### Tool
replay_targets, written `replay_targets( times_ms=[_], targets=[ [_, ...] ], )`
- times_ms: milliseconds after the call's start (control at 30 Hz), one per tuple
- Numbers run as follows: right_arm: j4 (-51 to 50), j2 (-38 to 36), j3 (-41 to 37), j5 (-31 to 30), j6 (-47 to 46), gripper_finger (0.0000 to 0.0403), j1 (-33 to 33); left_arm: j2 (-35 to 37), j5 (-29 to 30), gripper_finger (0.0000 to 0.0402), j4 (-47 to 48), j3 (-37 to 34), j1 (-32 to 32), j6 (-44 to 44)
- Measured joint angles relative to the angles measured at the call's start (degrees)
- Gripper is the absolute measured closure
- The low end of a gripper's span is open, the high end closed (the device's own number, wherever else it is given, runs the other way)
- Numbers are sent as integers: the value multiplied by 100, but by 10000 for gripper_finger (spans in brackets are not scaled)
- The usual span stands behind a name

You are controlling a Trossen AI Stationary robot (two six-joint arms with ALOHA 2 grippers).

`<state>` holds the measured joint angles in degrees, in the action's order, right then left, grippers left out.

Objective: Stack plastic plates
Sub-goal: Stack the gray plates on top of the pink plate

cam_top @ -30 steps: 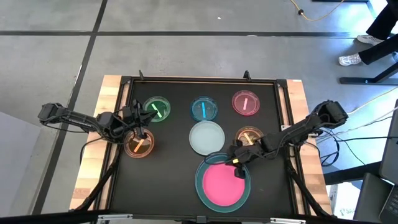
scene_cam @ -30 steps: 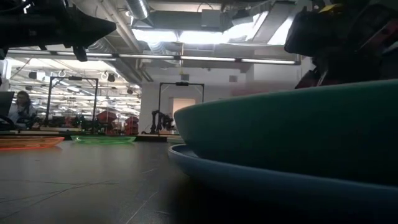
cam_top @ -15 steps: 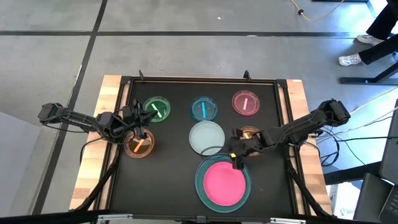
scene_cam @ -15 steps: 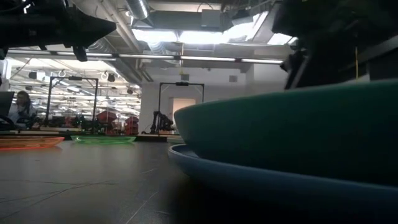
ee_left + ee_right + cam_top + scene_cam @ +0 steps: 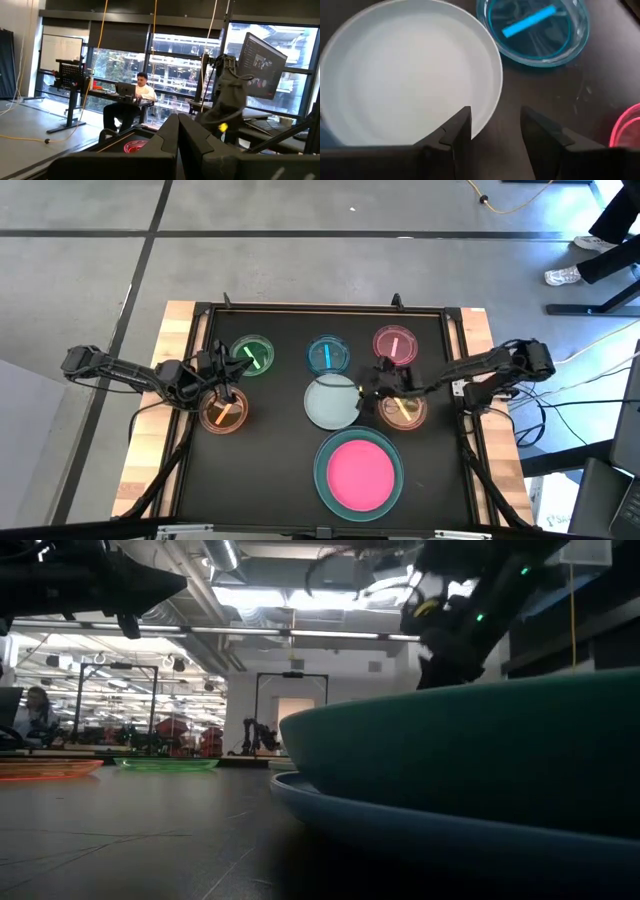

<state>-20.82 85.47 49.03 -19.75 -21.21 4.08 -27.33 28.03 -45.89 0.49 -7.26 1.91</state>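
Observation:
A large pink plate [image 5: 359,471] lies inside a teal plate [image 5: 321,471]. In the low view that teal plate [image 5: 470,740] rests on a blue plate [image 5: 400,825]. Just beyond the stack a mid-size pale plate [image 5: 330,402] lies flat on the black mat. My right gripper [image 5: 372,392] hovers open at its right edge; in the right wrist view the gripper [image 5: 495,125] has one finger over the pale plate's rim [image 5: 492,100] and the other over bare mat. My left gripper [image 5: 225,392] waits shut near the small green dish.
Small translucent dishes stand around: green [image 5: 252,356], blue [image 5: 328,355], pink [image 5: 395,345], and two orange ones, one [image 5: 402,411] under my right arm. Wooden table edges [image 5: 180,360] flank the mat. A person [image 5: 137,97] sits in the room beyond.
My right gripper has come off the pink plate's far rim, risen, and gone toward the table's far edge and a little left, to the pale plate's right edge. The pink plate now lies settled in the teal plate.

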Motion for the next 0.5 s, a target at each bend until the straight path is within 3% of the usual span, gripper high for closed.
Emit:
replay_targets(
  times_ms=[133, 500],
  targets=[
    [239, 303, -43, 540, 3, 248, -287, 1, 2, 400, -6, 0, 1, -2],
    [778, 1139, -43, 1164, 6, 249, -612, 2, 3, 400, -4, 0, 0, -57]
  ],
)
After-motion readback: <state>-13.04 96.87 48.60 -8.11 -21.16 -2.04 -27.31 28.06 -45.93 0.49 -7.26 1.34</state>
